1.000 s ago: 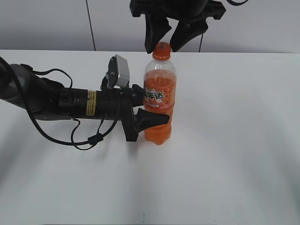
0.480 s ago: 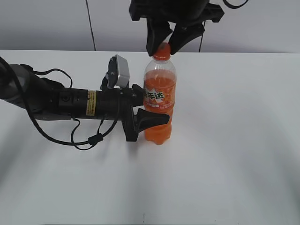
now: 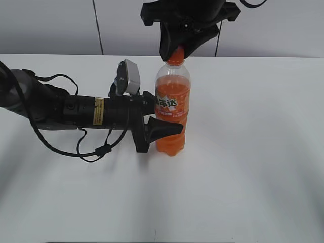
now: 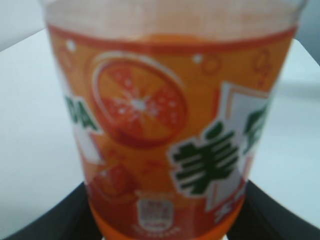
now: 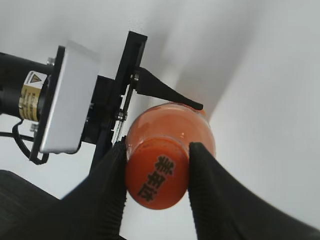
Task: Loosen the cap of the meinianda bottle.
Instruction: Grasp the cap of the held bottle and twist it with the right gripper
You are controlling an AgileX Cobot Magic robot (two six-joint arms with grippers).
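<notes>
Lowered since before, right pincer now clamps the cap — (left pincer grips the meinianda bottle).

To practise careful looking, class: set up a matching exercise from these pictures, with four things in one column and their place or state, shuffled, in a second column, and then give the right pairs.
Column 1:
1. cap
2. meinianda bottle
3. left gripper
4. right gripper

Column 2:
A. standing upright on the white table
B. reaching in from the side, clamped round the labelled body
C. coming down from above, fingers either side of the bottle's top
D. orange, screwed on the neck, pinched between two black fingers

Pairs: 1-D, 2-A, 3-B, 4-C
</notes>
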